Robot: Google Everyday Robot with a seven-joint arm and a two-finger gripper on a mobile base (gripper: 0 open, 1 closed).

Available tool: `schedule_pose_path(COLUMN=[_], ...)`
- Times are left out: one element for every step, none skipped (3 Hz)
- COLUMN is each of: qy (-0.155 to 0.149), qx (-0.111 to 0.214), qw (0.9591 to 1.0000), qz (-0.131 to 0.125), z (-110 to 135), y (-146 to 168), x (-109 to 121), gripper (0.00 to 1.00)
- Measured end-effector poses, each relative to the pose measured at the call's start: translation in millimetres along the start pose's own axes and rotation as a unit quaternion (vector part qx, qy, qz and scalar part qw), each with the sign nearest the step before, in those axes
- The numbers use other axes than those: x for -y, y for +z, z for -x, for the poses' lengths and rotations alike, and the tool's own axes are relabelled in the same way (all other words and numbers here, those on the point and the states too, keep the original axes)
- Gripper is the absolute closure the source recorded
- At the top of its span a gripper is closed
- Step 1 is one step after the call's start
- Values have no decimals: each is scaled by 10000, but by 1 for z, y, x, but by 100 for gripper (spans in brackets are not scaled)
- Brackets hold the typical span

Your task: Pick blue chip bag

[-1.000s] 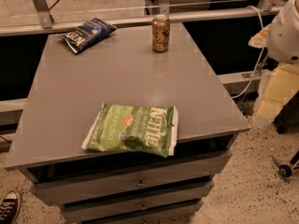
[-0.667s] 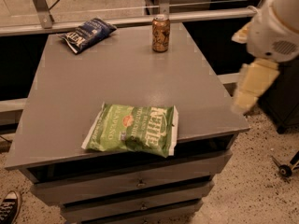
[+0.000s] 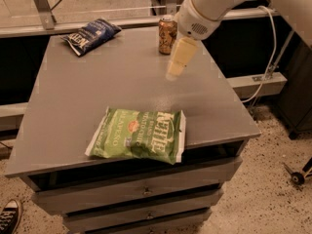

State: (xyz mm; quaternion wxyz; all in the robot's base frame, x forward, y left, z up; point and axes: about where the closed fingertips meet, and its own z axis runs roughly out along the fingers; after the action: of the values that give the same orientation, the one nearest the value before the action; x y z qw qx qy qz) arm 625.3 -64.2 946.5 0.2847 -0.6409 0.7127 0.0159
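One pincer (image 3: pixel 174 65) near can (image 3: pixel 167 34), green Kettle bag (image 3: pixel 136 134)

Gripper (image 3: pixel 173 73) now above table (image 3: pixel 122 82), near can (image 3: pixel 167 34)

claw (image 3: pixel 174 66) over table (image 3: pixel 92 94), beside can (image 3: pixel 167 34) | blue chip bag (image 3: pixel 90 35) far-left corner, well apart

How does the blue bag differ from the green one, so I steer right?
The blue chip bag is dark navy with white lettering; the green bag is light green. The blue chip bag is smaller than the green bag. It lies at the far left corner of the table, the green bag at the near edge. Both lie flat; the gripper hangs near the can, touching neither.
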Motion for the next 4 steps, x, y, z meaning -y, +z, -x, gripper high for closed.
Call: schedule_pose_path(qy=[148, 148, 215, 633], qx=[305, 305, 633, 1437], qw=[9994, 9994, 9976, 9866], qz=[-56, -56, -168, -434], z=[35, 35, 51, 93], y=[29, 29, 47, 98], x=[27, 27, 44, 101], gripper=[0, 0, 0, 0])
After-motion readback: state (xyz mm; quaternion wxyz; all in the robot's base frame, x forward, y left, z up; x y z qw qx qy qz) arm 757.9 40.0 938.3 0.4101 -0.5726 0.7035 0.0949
